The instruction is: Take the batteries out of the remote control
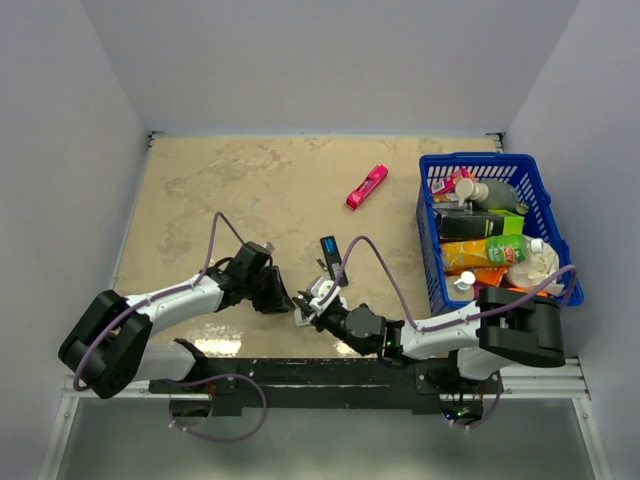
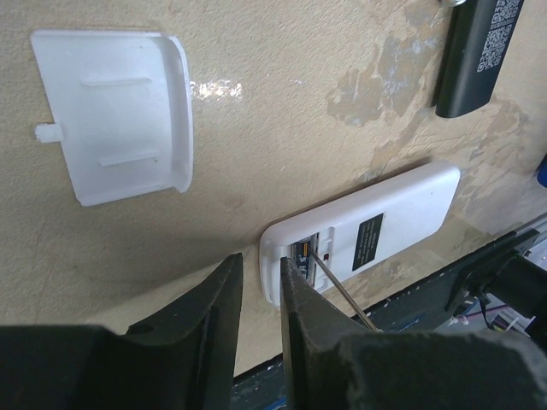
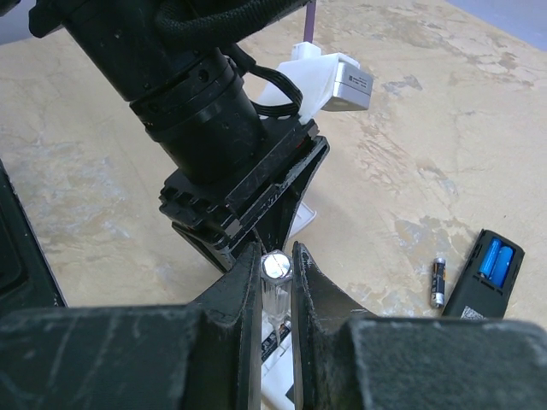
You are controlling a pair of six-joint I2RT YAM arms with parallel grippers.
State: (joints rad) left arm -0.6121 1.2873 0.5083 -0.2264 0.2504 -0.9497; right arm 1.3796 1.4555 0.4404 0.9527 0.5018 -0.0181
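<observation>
A white remote control (image 2: 380, 224) lies back up with its battery bay open and a dark battery (image 2: 301, 254) inside. My right gripper (image 3: 275, 256) is shut on a clear-handled screwdriver (image 3: 276, 266), whose metal shaft (image 2: 340, 290) pokes into that bay. My left gripper (image 2: 261, 286) stands narrowly open at the remote's end with a corner of it showing in the gap; its right fingertip (image 2: 291, 278) is against the remote. The remote's white cover (image 2: 111, 115) lies apart. A black remote (image 3: 494, 282) holds two blue batteries (image 3: 494, 259), and a dark loose battery (image 3: 438, 282) lies beside it.
A blue basket (image 1: 433, 250) full of bottles and packets stands at the right. A pink object (image 1: 367, 186) lies further back on the table. Both grippers (image 1: 280, 298) (image 1: 305, 312) crowd together near the table's front edge, with the black remote (image 1: 330, 256) just behind them.
</observation>
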